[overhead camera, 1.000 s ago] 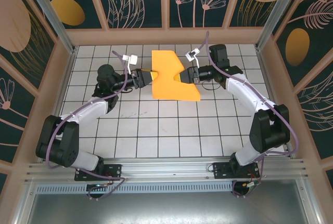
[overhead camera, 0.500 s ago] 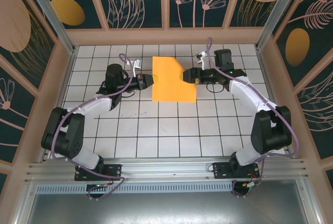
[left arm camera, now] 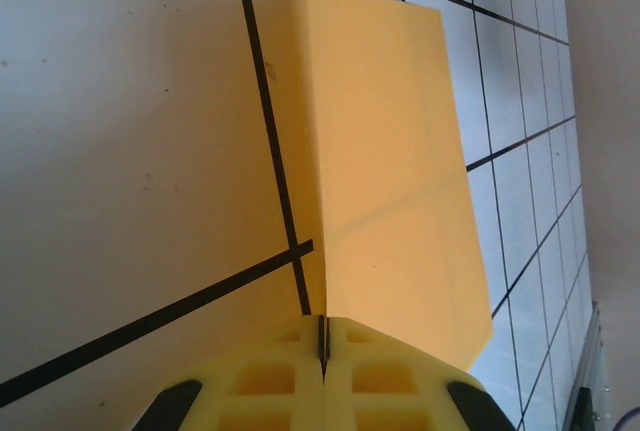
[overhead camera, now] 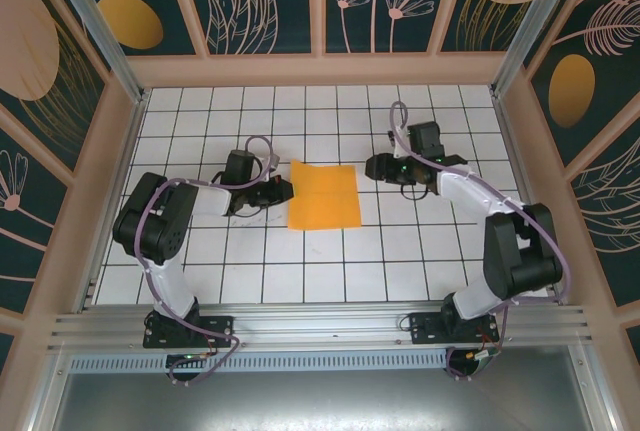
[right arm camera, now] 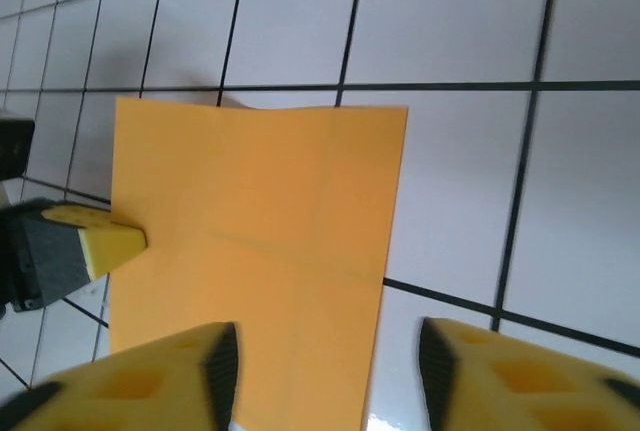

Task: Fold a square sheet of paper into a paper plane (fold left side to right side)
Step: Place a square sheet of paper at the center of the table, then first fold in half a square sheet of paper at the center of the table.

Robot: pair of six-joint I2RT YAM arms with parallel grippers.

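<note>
On the desk [overhead camera: 250, 251], the square sheet of paper [overhead camera: 325, 196] is lying with its left edge raised, orange and creased; left tool [overhead camera: 288, 191] is pinching its edge, right tool [overhead camera: 371, 167] is gaping empty.

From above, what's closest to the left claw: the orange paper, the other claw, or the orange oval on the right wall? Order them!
1. Square sheet of paper: its left edge is at the left gripper.
2. Right gripper: across the paper, to the right.
3. Orange oval: far off on the right wall.
</note>
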